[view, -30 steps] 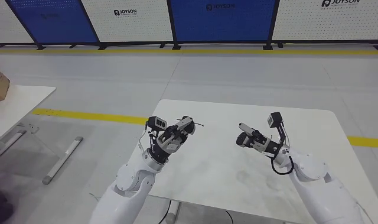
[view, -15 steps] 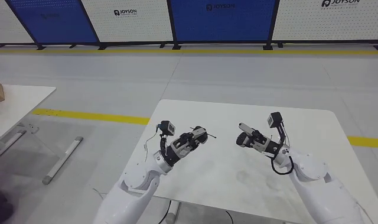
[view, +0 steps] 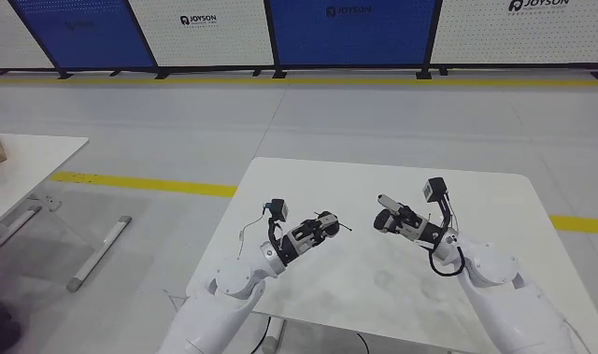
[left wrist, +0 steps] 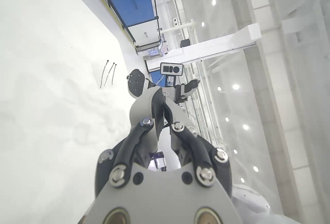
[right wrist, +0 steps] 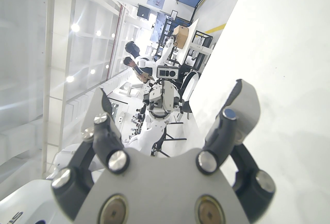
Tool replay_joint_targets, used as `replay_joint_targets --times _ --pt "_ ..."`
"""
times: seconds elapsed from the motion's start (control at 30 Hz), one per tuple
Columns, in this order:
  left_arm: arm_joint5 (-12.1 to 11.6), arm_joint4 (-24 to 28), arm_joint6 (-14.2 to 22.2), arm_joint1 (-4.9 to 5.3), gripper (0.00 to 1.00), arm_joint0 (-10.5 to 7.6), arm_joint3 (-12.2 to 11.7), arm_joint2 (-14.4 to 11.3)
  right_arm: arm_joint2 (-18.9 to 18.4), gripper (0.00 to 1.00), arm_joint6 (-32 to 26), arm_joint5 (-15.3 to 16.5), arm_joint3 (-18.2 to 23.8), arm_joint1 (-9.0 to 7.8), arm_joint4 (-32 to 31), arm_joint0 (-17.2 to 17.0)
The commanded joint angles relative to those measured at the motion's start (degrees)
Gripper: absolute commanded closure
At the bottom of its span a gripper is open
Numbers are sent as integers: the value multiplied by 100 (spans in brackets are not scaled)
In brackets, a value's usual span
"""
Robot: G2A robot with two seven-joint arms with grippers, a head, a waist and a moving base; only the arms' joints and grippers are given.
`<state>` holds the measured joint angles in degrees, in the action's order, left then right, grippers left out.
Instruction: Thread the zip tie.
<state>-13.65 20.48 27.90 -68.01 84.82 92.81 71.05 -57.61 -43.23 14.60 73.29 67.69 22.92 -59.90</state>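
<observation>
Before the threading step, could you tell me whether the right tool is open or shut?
Open: the right tool has fingers wide apart, nothing held between them.

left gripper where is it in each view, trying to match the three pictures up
Top view: left gripper is left of centre, over the left half of the table, shut on a thin dark zip tie.
Left wrist view: left gripper is in the middle foreground, with its fingers pressed together.
Right wrist view: left gripper is farther off, at centre, facing the camera.
Shared landmark: the white table, which also shows in the left wrist view and the right wrist view.
</observation>
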Motion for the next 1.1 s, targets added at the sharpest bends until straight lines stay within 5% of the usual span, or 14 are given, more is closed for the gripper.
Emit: replay_joint_targets --times 0.0,0.2,0.33,0.43,0.7,1.07 --pt "1 1 1 0 100 0 0 0 0 0 0 0 0 0 0 0" --pt "1 5 -38 -1 100 -1 -3 5 0 0 0 0 0 0 0 0" --pt "-416 -120 -1050 -72 100 34 -19 -84 0 0 0 0 0 0 0 0" --pt "-583 -470 -1394 -113 100 30 -145 -283 0 0 0 0 0 0 0 0" --pt "-422 -968 -1523 -192 100 -292 -686 -719 0 0 0 0 0 0 0 0" --pt "-422 -968 -1523 -192 100 -292 -686 -719 0 0 0 0 0 0 0 0"
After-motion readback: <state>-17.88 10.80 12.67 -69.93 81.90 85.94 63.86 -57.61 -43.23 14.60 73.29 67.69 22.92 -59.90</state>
